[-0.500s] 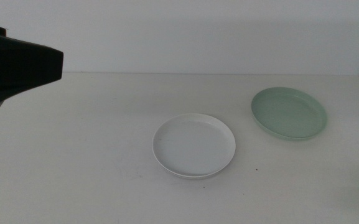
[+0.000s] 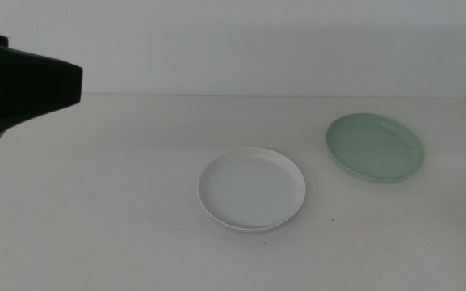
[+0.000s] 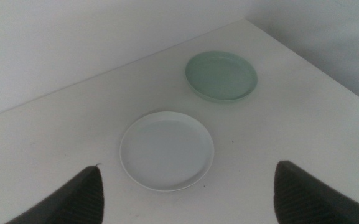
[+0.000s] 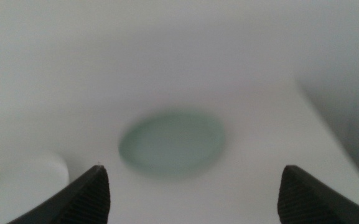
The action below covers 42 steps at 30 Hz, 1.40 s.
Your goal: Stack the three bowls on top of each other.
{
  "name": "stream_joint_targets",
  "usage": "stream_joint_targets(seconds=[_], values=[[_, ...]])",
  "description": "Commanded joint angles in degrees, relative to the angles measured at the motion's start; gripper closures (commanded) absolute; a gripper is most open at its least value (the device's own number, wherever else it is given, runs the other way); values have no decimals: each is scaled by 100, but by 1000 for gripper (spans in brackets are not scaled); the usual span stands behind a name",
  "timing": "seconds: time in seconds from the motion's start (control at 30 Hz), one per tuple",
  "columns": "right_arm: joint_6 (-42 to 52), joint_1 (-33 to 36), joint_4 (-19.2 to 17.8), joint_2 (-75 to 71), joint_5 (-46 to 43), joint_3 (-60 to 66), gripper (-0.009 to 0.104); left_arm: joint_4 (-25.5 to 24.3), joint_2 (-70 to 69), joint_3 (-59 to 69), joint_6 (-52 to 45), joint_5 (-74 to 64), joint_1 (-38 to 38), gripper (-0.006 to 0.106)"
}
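A white bowl [image 2: 251,188] sits at the table's middle. A pale mint green bowl [image 2: 375,145] sits to its right and a little farther back, apart from it. Both also show in the left wrist view, white [image 3: 167,150] and green [image 3: 221,75]. The grey bowl is out of view. My left gripper [image 3: 188,167] is open and empty, held high at the left, away from the bowls. My right gripper [image 4: 193,168] is open and empty, out of the middle view; its blurred view shows the green bowl [image 4: 172,142] ahead and an edge of the white bowl [image 4: 23,177].
A dark part of the left arm [image 2: 23,85] fills the upper left of the middle view. The white table [image 2: 119,202] ends at a pale wall at the back and has an edge at the far right, close to the green bowl.
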<state>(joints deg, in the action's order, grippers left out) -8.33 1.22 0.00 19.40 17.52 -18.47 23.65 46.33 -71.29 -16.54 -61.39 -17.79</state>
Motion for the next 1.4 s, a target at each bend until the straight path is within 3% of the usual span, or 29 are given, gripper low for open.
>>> stream_joint_targets(seconds=[0.0, 0.07, 0.13, 0.4, 0.73, 1.03, 1.37], values=[[-38, -28, -41, 930, 1175, -793, 2, 31, -30, 33, 35, 78, 5, 7], [-38, -28, 0, 1681, 2137, -1386, 2, 31, -30, 33, 35, 78, 5, 7], [-38, -28, 0, 2249, 2526, -1833, 2, 31, -30, 33, 35, 78, 5, 7], [-240, -28, 208, 3715, 1998, -2397, 2, 31, -30, 33, 35, 78, 5, 7], [-240, -28, 163, 4152, 1259, -2443, 2, 31, -30, 33, 35, 78, 5, 7], [45, -39, 0, 5362, 2083, -4049, 2, 31, -30, 33, 35, 78, 5, 7], [182, -395, 166, 7760, 2924, -6467, 2, 31, -30, 33, 35, 78, 5, 7]])
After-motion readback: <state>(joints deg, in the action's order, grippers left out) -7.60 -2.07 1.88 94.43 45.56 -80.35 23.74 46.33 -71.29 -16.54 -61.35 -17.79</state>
